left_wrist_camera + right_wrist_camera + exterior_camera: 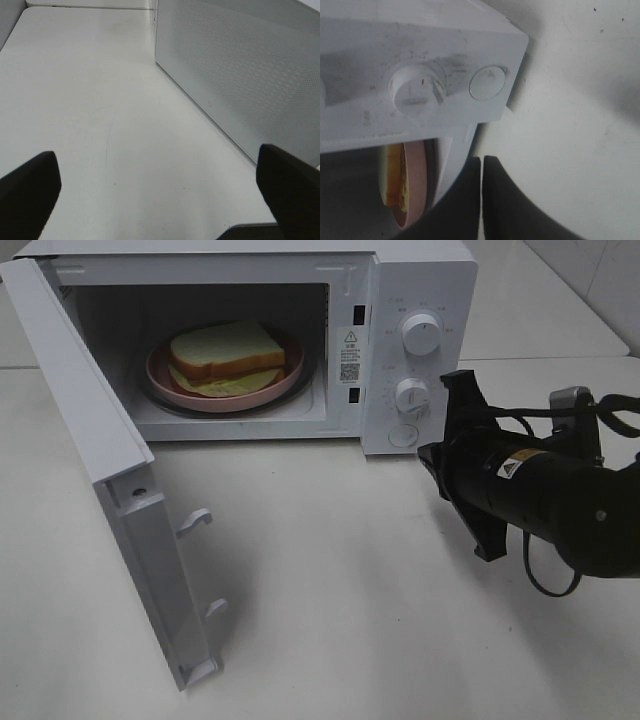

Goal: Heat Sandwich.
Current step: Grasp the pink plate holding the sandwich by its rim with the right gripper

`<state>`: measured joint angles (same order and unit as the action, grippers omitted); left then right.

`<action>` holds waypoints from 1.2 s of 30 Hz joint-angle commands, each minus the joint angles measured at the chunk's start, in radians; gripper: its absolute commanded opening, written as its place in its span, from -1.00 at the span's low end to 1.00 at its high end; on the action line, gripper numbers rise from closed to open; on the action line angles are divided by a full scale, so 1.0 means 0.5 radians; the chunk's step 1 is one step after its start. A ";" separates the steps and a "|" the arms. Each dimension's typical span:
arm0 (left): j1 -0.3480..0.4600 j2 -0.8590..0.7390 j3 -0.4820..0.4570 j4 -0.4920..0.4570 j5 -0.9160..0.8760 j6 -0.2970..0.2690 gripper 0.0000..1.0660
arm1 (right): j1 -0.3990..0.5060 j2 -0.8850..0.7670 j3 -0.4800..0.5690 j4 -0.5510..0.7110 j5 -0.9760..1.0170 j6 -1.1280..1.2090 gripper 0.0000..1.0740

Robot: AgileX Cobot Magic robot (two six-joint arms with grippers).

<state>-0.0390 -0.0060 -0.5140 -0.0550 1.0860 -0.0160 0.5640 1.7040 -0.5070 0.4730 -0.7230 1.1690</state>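
The sandwich (225, 350), white bread with a pale yellow-green filling, lies on a round pink plate (160, 377) inside the open microwave (420, 280). In the right wrist view the sandwich (394, 176) and the plate (414, 190) show edge-on under the control panel. My right gripper (426, 453) is shut with nothing in it, its tip just right of the round door button (403, 435); its fingers (465, 205) press together below that button (487, 82). My left gripper (160, 200) stands wide open and empty over bare table beside a perforated microwave panel (240, 65). It is outside the exterior high view.
The microwave door (95, 450) hangs swung out toward the front left, its latch hooks (195, 522) pointing right. Two knobs (420, 335) (412, 395) sit on the panel above the button. White table (340, 590) stretches in front of the oven. A cable loops under the right arm (560, 505).
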 commanded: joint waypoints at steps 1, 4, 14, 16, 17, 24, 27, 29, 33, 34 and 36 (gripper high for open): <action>0.002 -0.010 -0.002 -0.004 -0.026 -0.004 0.87 | 0.008 -0.118 0.010 -0.132 0.260 -0.234 -0.92; 0.002 -0.010 -0.002 -0.004 -0.026 -0.004 0.87 | 0.008 -0.174 0.010 -0.146 0.422 -0.388 -0.92; 0.002 -0.010 -0.002 -0.004 -0.026 -0.004 0.87 | 0.008 -0.436 -0.002 -0.142 1.022 -1.236 -0.89; 0.002 -0.010 -0.002 -0.004 -0.026 -0.004 0.87 | 0.008 -0.452 -0.002 -0.142 1.068 -1.298 -0.89; 0.002 -0.010 -0.002 -0.004 -0.026 -0.004 0.87 | 0.008 -0.466 -0.002 -0.142 1.106 -1.346 -0.89; 0.002 -0.010 -0.002 -0.004 -0.026 -0.004 0.87 | 0.008 -0.598 -0.002 -0.142 1.522 -1.938 -0.86; 0.002 -0.010 -0.002 -0.004 -0.026 -0.004 0.87 | 0.008 -0.632 -0.010 -0.148 1.640 -2.132 -0.86; 0.002 -0.010 -0.002 -0.004 -0.026 -0.004 0.87 | 0.008 -0.662 -0.072 -0.148 1.874 -2.502 -0.86; 0.002 -0.010 -0.002 -0.004 -0.026 -0.004 0.87 | 0.008 -0.664 -0.192 -0.170 2.142 -2.922 -0.86; 0.002 -0.010 -0.002 -0.004 -0.026 -0.004 0.87 | 0.008 -0.664 -0.228 -0.198 2.210 -3.008 -0.86; 0.002 -0.010 -0.002 -0.004 -0.026 -0.004 0.87 | 0.008 -0.664 -0.264 -0.226 2.270 -3.072 -0.86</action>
<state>-0.0390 -0.0060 -0.5140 -0.0550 1.0860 -0.0160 0.5640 1.3790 -0.6290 0.3730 0.3780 -0.3140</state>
